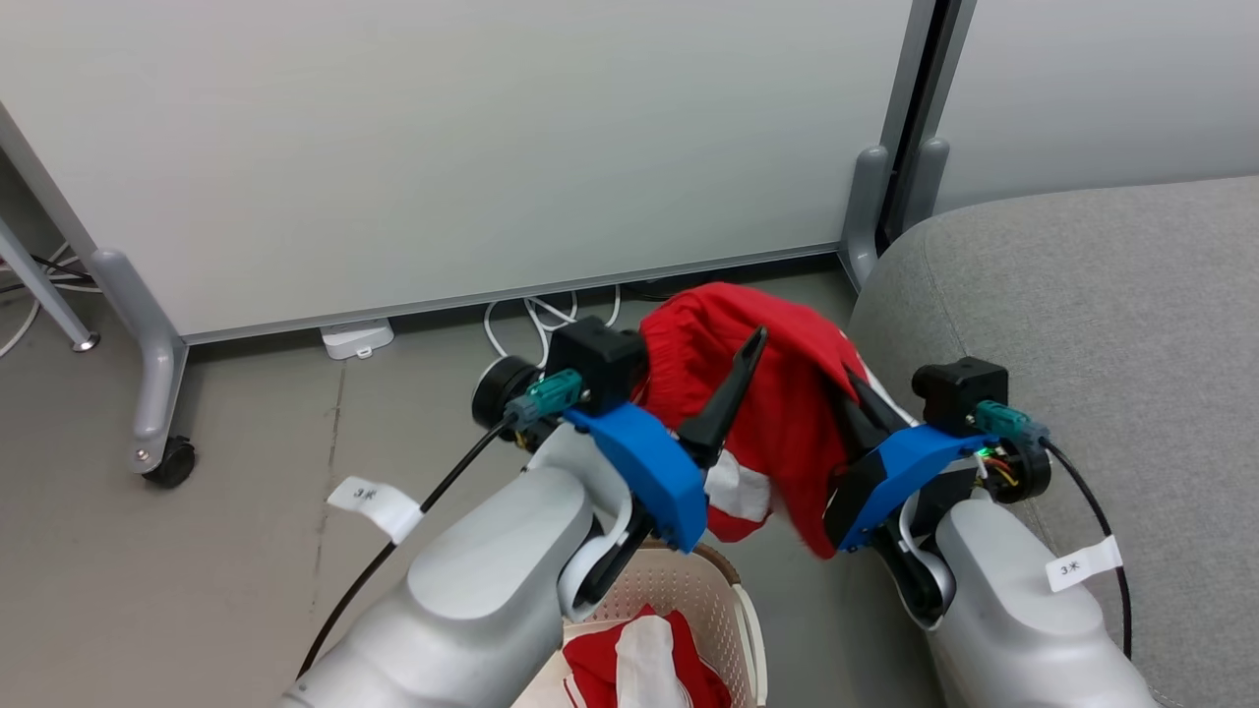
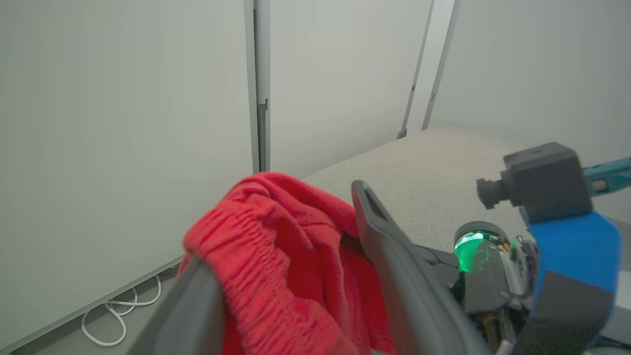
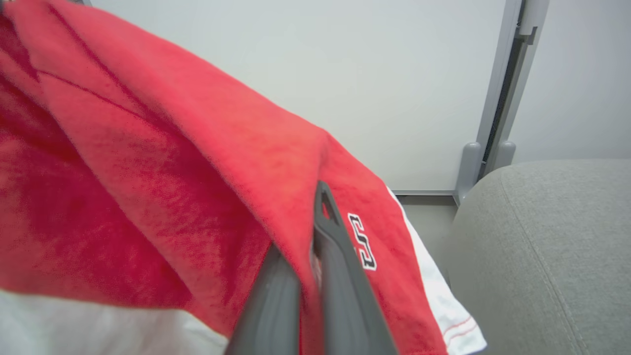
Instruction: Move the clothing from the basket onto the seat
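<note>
- Near, inside basket (image 1: 736,593): second red garment (image 1: 598,675).
- Pinched tight in right gripper (image 3: 305,231): lifted red garment (image 1: 787,413), just left of seat (image 1: 1082,324).
- Spread wide, seemingly released: left gripper (image 2: 276,227), cloth draped across.

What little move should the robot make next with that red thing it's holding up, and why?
Probably swing the red garment toward its right, over the seat. The right jaws are pinched shut on it, the left jaws stand open, and it hangs clear of the basket, beside the seat rather than on it.
</note>
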Robot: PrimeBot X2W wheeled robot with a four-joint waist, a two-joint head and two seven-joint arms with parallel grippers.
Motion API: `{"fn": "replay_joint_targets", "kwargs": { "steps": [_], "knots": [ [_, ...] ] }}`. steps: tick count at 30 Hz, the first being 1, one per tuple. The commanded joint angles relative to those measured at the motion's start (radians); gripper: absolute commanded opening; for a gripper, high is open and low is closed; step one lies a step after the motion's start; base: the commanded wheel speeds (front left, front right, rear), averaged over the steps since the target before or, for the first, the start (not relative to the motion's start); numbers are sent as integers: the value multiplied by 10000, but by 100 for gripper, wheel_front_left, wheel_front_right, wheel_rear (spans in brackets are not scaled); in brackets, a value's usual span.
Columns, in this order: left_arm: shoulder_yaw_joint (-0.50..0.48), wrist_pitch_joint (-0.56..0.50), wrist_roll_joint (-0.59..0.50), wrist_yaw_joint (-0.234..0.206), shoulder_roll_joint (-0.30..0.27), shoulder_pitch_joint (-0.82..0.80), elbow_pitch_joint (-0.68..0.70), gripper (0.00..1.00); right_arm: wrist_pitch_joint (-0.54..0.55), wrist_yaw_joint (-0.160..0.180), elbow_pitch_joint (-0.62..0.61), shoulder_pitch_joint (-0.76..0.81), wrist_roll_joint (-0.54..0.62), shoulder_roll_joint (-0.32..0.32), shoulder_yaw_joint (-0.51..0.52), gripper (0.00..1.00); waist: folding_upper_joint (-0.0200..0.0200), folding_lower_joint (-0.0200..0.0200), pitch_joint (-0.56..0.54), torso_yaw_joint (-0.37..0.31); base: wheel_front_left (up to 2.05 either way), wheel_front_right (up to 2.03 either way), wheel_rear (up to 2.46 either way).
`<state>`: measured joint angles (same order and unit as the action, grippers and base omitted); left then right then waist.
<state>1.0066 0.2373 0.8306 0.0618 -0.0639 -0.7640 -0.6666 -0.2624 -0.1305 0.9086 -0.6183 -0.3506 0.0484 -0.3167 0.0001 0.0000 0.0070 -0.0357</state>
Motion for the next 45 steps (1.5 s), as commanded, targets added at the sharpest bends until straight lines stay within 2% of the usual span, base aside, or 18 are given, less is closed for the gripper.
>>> {"fn": "replay_joint_targets", "kwargs": {
  "steps": [1, 6, 10, 15, 21, 28, 34, 39, 45],
  "knots": [
    [-54, 56, 20, -6, -82, 141, 2, 100, -34, -5, -61, -166, 58, 34, 58, 0, -1, 0, 2, 6, 0, 0, 0],
    [-364, 240, -122, -97, -405, 762, 249, 100, -33, -5, -313, -73, 433, 34, 807, 0, -1, 0, 33, 26, 0, 0, 0],
    [-906, 290, -514, 35, -790, 1439, 988, 100, -34, -5, -587, 99, 602, 31, 1164, 0, -1, 0, 81, -11, 0, 0, 0],
    [-2132, 289, -1441, 38, -1308, 2865, 2174, 100, -36, -5, -926, 260, 768, 34, 1404, 0, -1, 0, 133, -111, 0, 0, 0],
    [-3727, 292, -2667, 242, -1584, 4707, 3483, 100, -34, -5, -1226, 426, 953, 34, 1634, 0, -1, 0, 108, -220, 0, 0, 0],
    [-5075, 293, -4035, 518, -1589, 6264, 4462, 100, -35, -5, -1430, 590, 1110, 31, 1927, 0, -1, 0, 44, -348, 0, 0, 0],
    [-5959, 293, -4680, 636, -1428, 7057, 4840, 100, -35, -5, -1493, 716, 1172, 31, 1939, 0, -1, 0, 59, -590, 0, 0, 0],
    [-6549, 294, -5059, 674, -1306, 7513, 5042, 100, -35, -5, -1495, 765, 1054, 31, 1808, 0, -1, 0, 148, -1043, 0, 0, 0],
    [-6750, 294, -5331, 685, -1205, 7654, 5201, 100, -35, -5, -1515, 707, 893, 34, 1529, 0, -1, 0, 397, -1847, 0, 0, 0]
  ]
}}
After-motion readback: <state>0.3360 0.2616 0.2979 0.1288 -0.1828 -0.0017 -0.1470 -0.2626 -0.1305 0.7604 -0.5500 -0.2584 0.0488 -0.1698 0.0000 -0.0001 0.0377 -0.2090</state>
